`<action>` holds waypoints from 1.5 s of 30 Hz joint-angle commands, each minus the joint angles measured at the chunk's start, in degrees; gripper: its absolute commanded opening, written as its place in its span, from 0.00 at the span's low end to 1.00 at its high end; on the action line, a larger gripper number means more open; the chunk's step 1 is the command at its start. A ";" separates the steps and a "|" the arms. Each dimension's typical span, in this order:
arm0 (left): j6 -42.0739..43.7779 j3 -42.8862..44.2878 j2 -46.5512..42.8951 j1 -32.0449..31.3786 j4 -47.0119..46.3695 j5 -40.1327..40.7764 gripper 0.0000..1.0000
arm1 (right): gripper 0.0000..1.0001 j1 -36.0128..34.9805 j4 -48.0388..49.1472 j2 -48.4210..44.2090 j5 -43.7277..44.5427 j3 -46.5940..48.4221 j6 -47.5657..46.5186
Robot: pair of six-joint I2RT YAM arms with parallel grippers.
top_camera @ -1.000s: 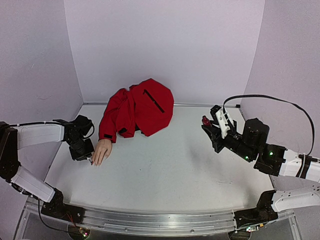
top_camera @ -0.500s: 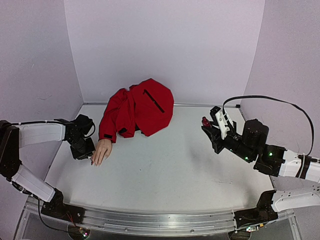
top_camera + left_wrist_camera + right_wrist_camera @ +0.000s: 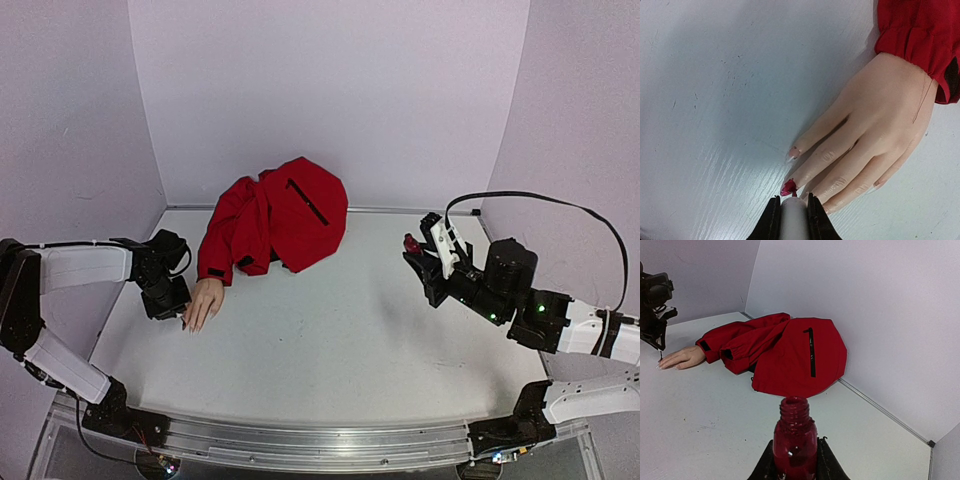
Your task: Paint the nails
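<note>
The beige mannequin hand (image 3: 880,120) lies flat on the table, palm down, coming out of a red sleeve (image 3: 920,35). It also shows in the top view (image 3: 204,299). One nail (image 3: 788,187) is covered in red polish. The neighbouring nail (image 3: 794,152) is pale with a small dark speck. My left gripper (image 3: 791,204) is shut on the white brush cap (image 3: 792,220), and the brush tip touches the red nail. My right gripper (image 3: 795,455) is shut on the open red polish bottle (image 3: 795,437) and holds it upright above the table at the right (image 3: 412,243).
The red jacket (image 3: 282,213) is bunched at the back of the table, against the rear wall. Purple walls close in the left, back and right sides. A metal rail (image 3: 320,440) runs along the near edge.
</note>
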State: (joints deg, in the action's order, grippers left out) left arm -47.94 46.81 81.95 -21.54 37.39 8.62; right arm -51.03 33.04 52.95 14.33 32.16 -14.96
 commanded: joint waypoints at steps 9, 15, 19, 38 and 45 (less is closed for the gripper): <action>-0.11 0.07 -0.80 0.31 -1.10 0.25 0.00 | 0.00 0.40 4.40 -0.65 0.00 0.62 0.72; -0.35 -0.80 -1.26 0.36 -1.08 0.10 0.00 | 0.00 0.40 4.42 -0.74 -0.01 0.62 0.81; -0.50 -1.01 -1.57 0.36 -0.98 -0.06 0.00 | 0.00 0.41 4.45 -0.68 -0.13 0.62 0.77; -0.75 -2.22 -2.41 0.36 -0.91 -0.12 0.00 | 0.00 0.56 4.41 -0.48 -0.28 0.84 0.81; -0.75 -2.39 -2.65 0.36 -0.82 0.03 0.00 | 0.00 0.55 4.43 -0.34 -0.38 0.88 0.80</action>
State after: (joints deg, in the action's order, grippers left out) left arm -48.03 44.86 81.52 -21.54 37.39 8.58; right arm -50.76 33.04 52.95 14.13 32.16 -14.94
